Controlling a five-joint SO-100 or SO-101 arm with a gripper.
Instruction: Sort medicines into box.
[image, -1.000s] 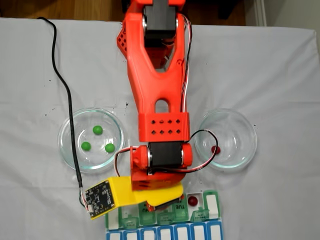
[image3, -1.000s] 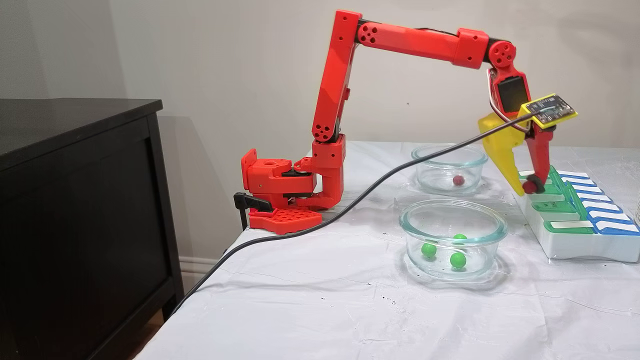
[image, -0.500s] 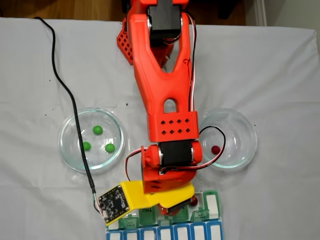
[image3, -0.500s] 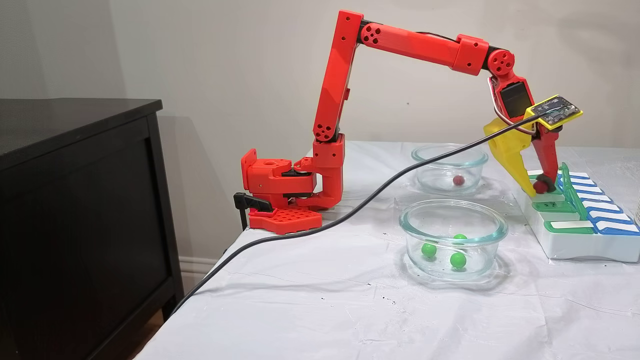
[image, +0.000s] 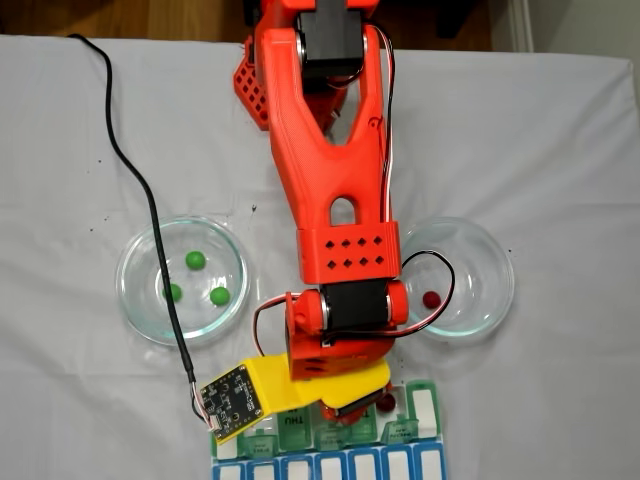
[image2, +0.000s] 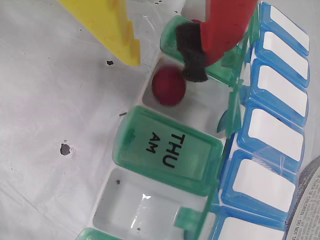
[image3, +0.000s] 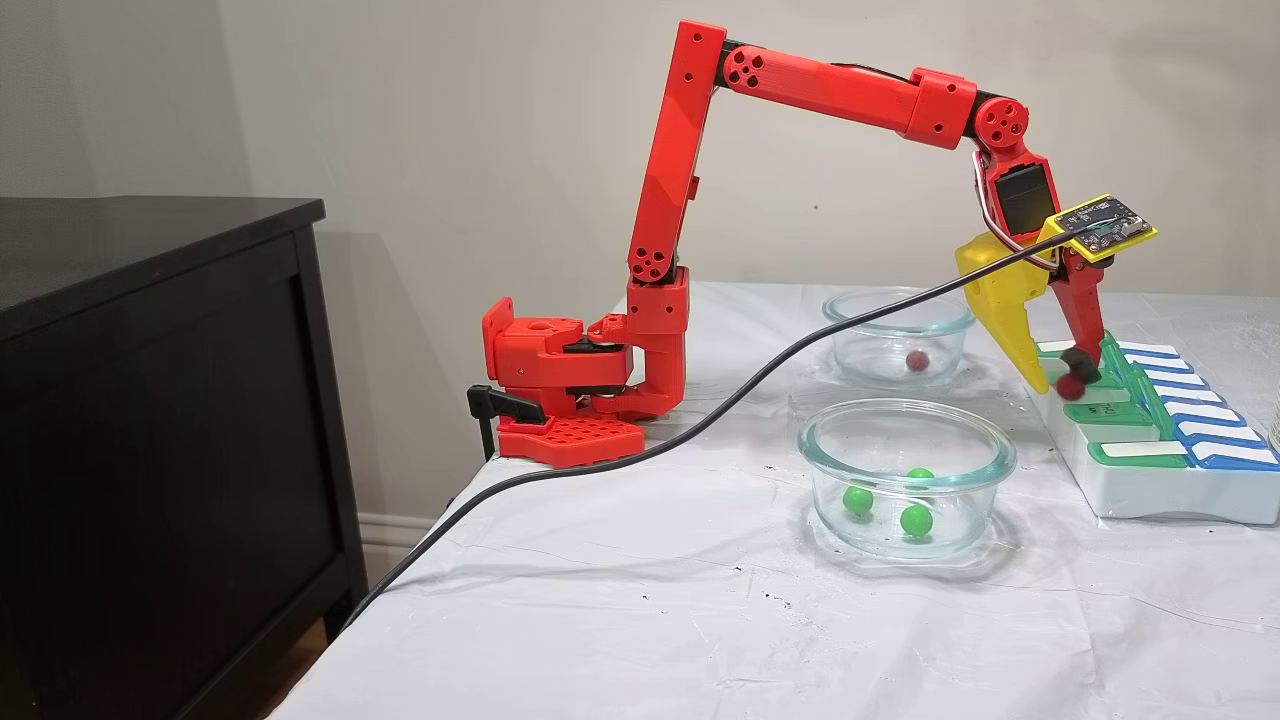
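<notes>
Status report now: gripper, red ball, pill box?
Gripper open above pill box. Red ball free, in open cell beside THU lid. Nothing in the way.

glass dishes (image3: 906, 450), black cabinet (image3: 150, 420), cable (image: 140, 205)

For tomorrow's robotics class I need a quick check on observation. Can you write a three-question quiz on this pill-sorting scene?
1. True or false: in the wrist view, the gripper is shut on the red ball.
2. In a fixed view from above, how many green balls lie in the left glass dish?
3. In the wrist view, the closed green lid next to the red ball reads: A) MON AM B) THU AM C) SUN PM

Key:
1. False; the fingers stand apart and the ball is free over an open white cell.
2. Three.
3. B.
</notes>
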